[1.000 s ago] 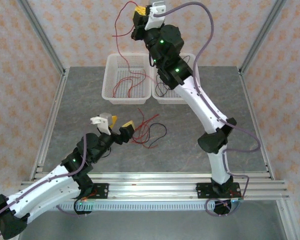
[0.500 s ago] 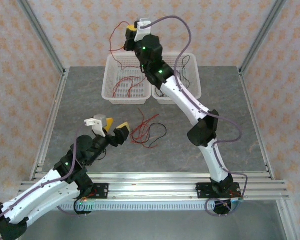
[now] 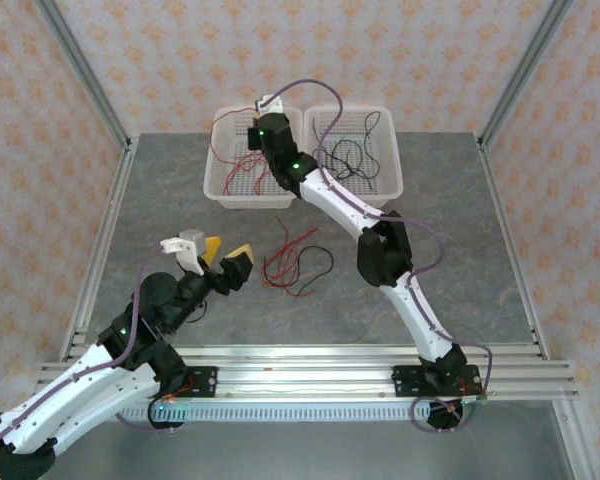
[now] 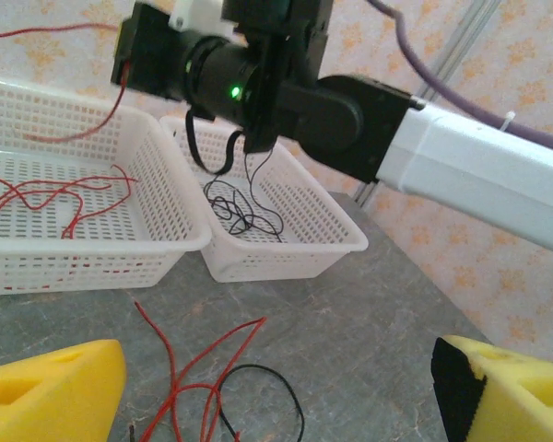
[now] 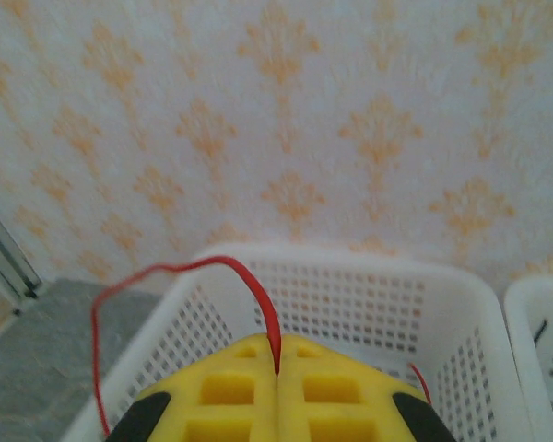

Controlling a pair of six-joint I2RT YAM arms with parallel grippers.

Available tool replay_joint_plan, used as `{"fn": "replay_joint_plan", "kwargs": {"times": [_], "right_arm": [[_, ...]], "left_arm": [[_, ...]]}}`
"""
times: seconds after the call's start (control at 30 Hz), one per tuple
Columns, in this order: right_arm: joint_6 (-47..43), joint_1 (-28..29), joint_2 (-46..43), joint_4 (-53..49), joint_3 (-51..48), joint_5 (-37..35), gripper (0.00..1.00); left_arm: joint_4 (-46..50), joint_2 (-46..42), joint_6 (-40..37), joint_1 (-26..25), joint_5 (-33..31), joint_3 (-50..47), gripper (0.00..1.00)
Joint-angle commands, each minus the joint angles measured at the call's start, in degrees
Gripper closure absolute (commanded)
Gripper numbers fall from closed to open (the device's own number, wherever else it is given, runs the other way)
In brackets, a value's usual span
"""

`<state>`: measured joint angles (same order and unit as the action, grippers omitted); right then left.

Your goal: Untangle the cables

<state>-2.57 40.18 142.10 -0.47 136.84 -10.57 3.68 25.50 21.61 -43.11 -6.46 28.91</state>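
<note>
The right gripper pinches a red cable above the white left basket. The left gripper gapes wide and empty beside red and black cables tangled on the table.

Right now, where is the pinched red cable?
Right wrist view: the red cable sits pinched in the right gripper, above the left white basket at the far side.

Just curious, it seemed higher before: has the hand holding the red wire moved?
Yes. The right hand came down and left, ending over the left basket.
</note>
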Motion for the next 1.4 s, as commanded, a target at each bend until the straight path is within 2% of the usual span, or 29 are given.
{"fn": "replay_joint_plan", "kwargs": {"times": [0.0,0.6,1.0,1.1,1.23,1.37], "right_arm": [[0.4,0.2,-0.1,-1.6,-2.1,-2.8,1.0],[8.6,0.2,2.9,-19.5,-2.3,-9.6,1.0],[11.7,0.1,5.9,-30.9,2.8,-7.1,1.0],[11.4,0.1,5.7,-32.8,4.4,-6.3,0.88],[11.1,0.1,3.8,-33.5,5.0,-5.1,0.64],[10.8,0.1,0.8,-33.3,5.0,-3.8,0.5]], "left_arm": [[1.2,-0.4,0.7,0.3,-0.9,1.8,0.13],[1.4,1.3,1.0,0.2,-0.5,2.2,0.14],[2.1,2.4,1.4,0.3,-0.4,2.8,0.15],[2.6,3.0,1.4,0.2,-0.3,3.2,0.15],[3.1,4.1,1.9,0.2,-0.1,3.4,0.16],[3.3,4.5,2.8,0.2,0.2,2.8,0.16]]}}
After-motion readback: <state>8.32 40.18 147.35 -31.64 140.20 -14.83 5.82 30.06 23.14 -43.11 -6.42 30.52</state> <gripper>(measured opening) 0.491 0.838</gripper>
